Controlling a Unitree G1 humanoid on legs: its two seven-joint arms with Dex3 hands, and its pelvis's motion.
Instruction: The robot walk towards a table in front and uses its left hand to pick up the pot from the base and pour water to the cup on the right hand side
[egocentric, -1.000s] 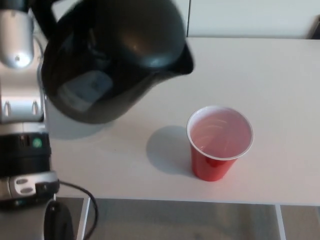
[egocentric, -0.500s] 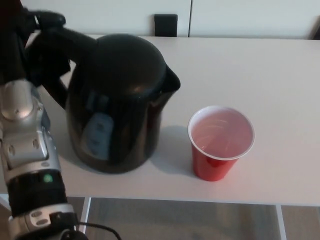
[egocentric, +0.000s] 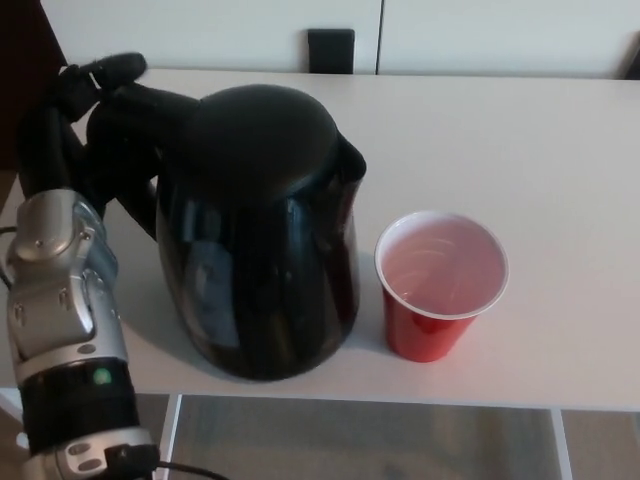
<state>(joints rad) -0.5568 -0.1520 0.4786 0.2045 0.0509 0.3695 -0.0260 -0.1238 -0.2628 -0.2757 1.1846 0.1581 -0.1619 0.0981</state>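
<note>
A glossy black pot (egocentric: 265, 230) stands upright on the white table (egocentric: 520, 130), its spout facing right toward the cup. My left hand (egocentric: 85, 110) is at the pot's left, black fingers open around its handle. The silver and black forearm (egocentric: 60, 320) rises from the bottom left. A red plastic cup (egocentric: 440, 285) with a white inside stands just right of the pot, a narrow gap between them. The pot's base is not in view. My right hand does not show.
The table's front edge (egocentric: 400, 405) runs along the bottom, with grey floor below it. A small black block (egocentric: 331, 50) sits at the table's far edge against the white wall. Bare tabletop stretches right of the cup.
The pot has come down from a raised, tilted pose to upright on the table, closer to the cup. My left arm lowered with it, hand still on the handle. The cup stayed put.
</note>
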